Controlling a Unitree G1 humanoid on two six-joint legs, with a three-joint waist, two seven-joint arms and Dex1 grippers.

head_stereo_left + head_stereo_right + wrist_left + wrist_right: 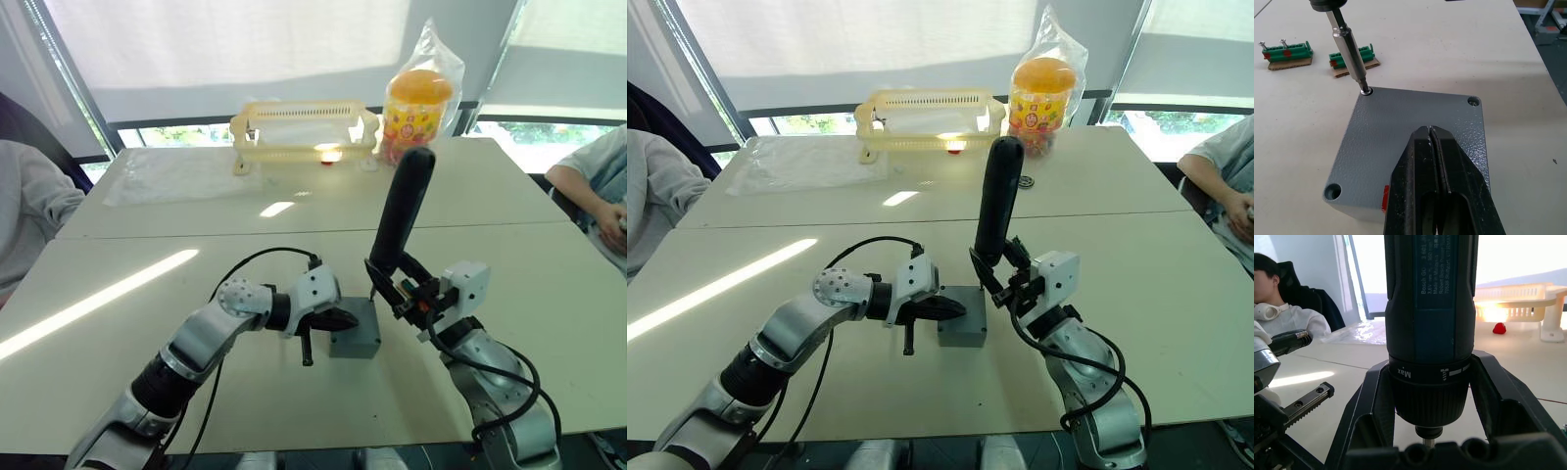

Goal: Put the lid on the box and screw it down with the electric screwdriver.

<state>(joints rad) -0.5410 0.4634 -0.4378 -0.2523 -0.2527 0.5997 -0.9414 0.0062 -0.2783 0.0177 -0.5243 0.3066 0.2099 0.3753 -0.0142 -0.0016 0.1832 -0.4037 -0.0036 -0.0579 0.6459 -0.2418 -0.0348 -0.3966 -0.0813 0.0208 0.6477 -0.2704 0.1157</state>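
Observation:
The grey lid (1400,132) lies flat on the grey box (1356,208), whose red mark shows on one side. My left gripper (1434,147) is shut, its fingertips resting on top of the lid. In the head views the box (355,341) sits on the table between my arms. My right gripper (397,284) is shut on the black electric screwdriver (402,211), held almost upright with a slight tilt. Its metal bit (1349,49) stands in a corner screw hole of the lid. Of the other corner holes in sight, the far right one has a screw in it and the near left one looks empty.
Two green connector pieces (1286,51) (1352,56) lie on the table beyond the box. A yellow basket (304,132) and a bagged snack jar (419,103) stand at the back. People sit at the left (29,211) and right (593,186) edges.

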